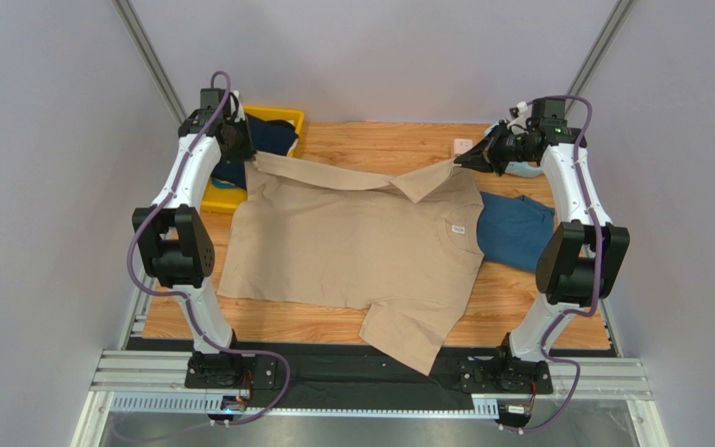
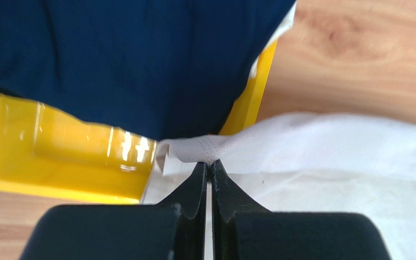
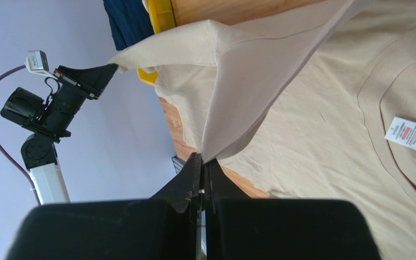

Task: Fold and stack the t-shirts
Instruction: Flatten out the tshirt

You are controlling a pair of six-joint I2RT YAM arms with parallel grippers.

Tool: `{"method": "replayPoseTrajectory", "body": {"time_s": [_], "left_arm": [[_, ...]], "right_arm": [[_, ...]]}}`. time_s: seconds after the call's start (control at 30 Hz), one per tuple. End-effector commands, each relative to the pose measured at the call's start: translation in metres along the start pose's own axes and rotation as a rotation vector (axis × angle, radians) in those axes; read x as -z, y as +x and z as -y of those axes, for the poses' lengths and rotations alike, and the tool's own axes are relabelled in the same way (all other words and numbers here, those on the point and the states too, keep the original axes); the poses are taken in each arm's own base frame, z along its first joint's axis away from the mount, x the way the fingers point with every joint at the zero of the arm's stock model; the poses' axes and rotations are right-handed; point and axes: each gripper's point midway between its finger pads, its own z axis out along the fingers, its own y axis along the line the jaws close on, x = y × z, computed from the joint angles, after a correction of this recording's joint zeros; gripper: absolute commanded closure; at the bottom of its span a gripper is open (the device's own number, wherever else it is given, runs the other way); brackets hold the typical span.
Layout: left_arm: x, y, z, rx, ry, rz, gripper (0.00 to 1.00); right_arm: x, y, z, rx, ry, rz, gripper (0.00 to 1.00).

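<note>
Two pinches on one shirt right now, that's the short version.

Top cam: the beige tee (image 1: 352, 242) is spread flat on the table (image 1: 380, 140) just right of the yellow bin (image 1: 226, 200), with one sleeve hanging off the near edge. The left gripper (image 1: 243, 155) sits right at the bin's right side, clamped on the tee's far corner. The right gripper (image 1: 470, 160) is well to the right of the bin at about the same depth, clamped on the other far corner, and the hem between them is lifted and partly folded over. The navy tee (image 1: 273, 135) is draped in the bin. The teal-blue tee (image 1: 515, 233) lies farthest from the bin, with its left edge tucked under the beige one.

Left wrist cam: fingertips of the left gripper (image 2: 209, 163) are closed tight on a bit of hem, which looks washed out almost white here. The bin (image 2: 58, 157) is just past the tips and to the left, with the navy tee (image 2: 129, 59) spilling over its rim.

Right wrist cam: the right gripper (image 3: 202, 161) is pinched shut on a folded corner of the beige tee (image 3: 313, 119), and the fabric rises off it like a tent. The neck label (image 3: 410, 135) shows on the flat part. Across the shirt I can see the left gripper (image 3: 106, 72) holding its corner beside the bin (image 3: 161, 13).
</note>
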Motion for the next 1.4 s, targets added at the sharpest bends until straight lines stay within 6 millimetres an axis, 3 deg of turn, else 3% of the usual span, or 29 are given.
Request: {"method": "replayPoseTrajectory", "body": {"time_s": [0.0, 0.03, 0.27, 0.37, 0.67, 0.93, 1.17, 1.37], "left_arm": [[0.036, 0.004, 0.000, -0.031, 0.021, 0.046, 1.00], [0.047, 0.000, 0.001, -0.033, 0.023, 0.077, 1.00], [0.076, -0.019, 0.021, -0.039, 0.107, 0.156, 1.00], [0.080, -0.008, 0.022, -0.016, 0.116, 0.120, 1.00], [0.091, 0.058, 0.013, 0.027, 0.087, -0.080, 1.00], [0.109, 0.092, 0.012, 0.025, 0.106, -0.135, 1.00], [0.098, 0.124, -0.006, 0.043, 0.016, -0.255, 1.00], [0.079, 0.139, -0.017, 0.070, -0.051, -0.357, 1.00]], "right_arm": [[0.019, 0.020, -0.010, 0.040, -0.014, -0.023, 1.00], [0.020, 0.021, -0.008, 0.039, -0.008, -0.020, 1.00], [0.028, 0.036, -0.015, 0.034, -0.046, -0.021, 1.00], [0.027, 0.047, -0.006, 0.000, -0.020, -0.046, 1.00], [0.028, 0.076, 0.021, -0.074, 0.063, -0.117, 1.00], [0.032, 0.091, 0.023, -0.074, 0.064, -0.121, 1.00], [0.021, 0.100, 0.040, -0.113, 0.100, -0.160, 1.00], [0.007, 0.095, 0.046, -0.113, 0.112, -0.176, 1.00]]}}
